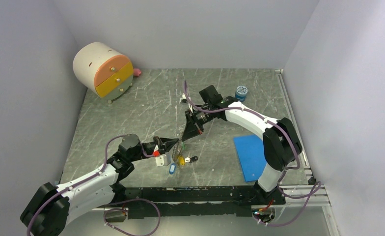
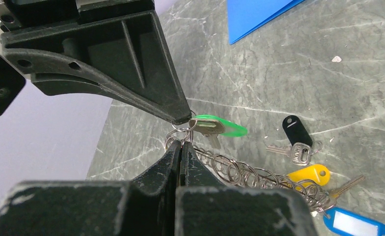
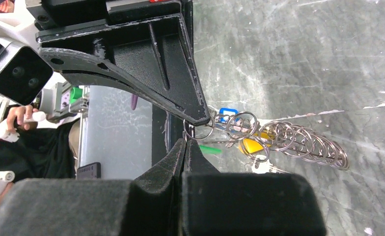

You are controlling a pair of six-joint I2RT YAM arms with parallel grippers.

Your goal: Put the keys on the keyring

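Observation:
The keyring (image 2: 259, 174), a thin hoop strung with small silvery rings, hangs just above the table between both grippers (image 1: 180, 147). My left gripper (image 2: 180, 145) is shut on its upper end. My right gripper (image 3: 185, 141) is shut too, its tip meeting the left one there, pinching the small ring of the green key (image 2: 215, 127). The black key (image 2: 297, 130), yellow key (image 2: 311, 173) and blue key (image 2: 357, 223) lie on the table under the hoop's lower end. The hoop (image 3: 288, 140) trails to the right in the right wrist view.
A round drawer box (image 1: 103, 69) stands at the back left with a pink bit (image 1: 137, 72) beside it. A small blue jar (image 1: 241, 92) sits at the back right. A blue sheet (image 1: 252, 156) lies flat near the right arm's base.

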